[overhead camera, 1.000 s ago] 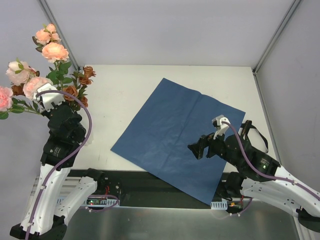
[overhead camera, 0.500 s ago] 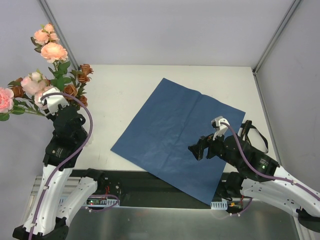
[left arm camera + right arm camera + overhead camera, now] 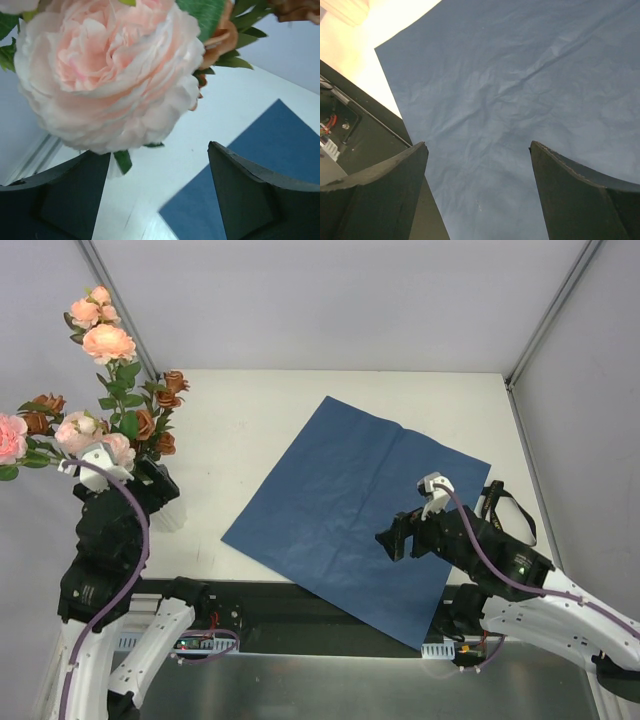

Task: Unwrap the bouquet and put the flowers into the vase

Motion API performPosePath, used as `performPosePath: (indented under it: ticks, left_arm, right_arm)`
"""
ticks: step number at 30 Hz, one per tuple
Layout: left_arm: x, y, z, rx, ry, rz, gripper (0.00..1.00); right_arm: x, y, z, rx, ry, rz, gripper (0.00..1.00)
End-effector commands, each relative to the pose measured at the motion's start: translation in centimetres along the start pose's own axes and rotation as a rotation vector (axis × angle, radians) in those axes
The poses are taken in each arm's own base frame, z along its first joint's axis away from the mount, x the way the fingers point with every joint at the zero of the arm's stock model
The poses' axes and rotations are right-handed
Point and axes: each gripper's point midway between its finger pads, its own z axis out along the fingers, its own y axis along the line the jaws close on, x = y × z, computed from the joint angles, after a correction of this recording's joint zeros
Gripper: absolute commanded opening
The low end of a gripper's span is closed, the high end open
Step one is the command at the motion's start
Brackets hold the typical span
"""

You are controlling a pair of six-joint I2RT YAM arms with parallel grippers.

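Observation:
The flowers (image 3: 108,343), pink and rust-orange roses on leafy green stems, stand upright at the table's far left. The vase (image 3: 167,510) shows only as a white sliver under them, mostly hidden by my left arm. My left gripper (image 3: 150,480) is open just in front of the stems and holds nothing. In the left wrist view a large pink rose (image 3: 110,75) fills the top above the open gripper (image 3: 159,167). My right gripper (image 3: 393,538) hangs open over the unfolded blue paper (image 3: 345,500). The right wrist view shows only creased blue paper (image 3: 520,75) between its fingers.
The blue sheet lies flat across the table's middle and right and overhangs the black near edge (image 3: 300,605). White table (image 3: 240,430) shows between flowers and sheet. Grey walls and metal frame posts (image 3: 115,300) close in the back and sides.
My left gripper has opened and let go of the flower stems, then drawn back toward the near edge. The flowers stay standing at the left. The right arm has hardly moved.

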Motion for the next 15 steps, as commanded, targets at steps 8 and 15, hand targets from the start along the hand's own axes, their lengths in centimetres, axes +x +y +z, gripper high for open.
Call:
performPosePath:
  ticks: [8, 15]
  left_arm:
    - [-4.7, -4.5, -7.7, 0.425, -0.068, -0.149, 0.82]
    - [-8.1, -6.3, -10.7, 0.566, -0.102, -0.205, 0.82]
  right_arm:
    - [-4.3, -4.3, -5.0, 0.234, -0.083, -0.055, 0.88]
    - [-7.8, -7.9, -11.6, 0.357, -0.265, -0.015, 0.98]
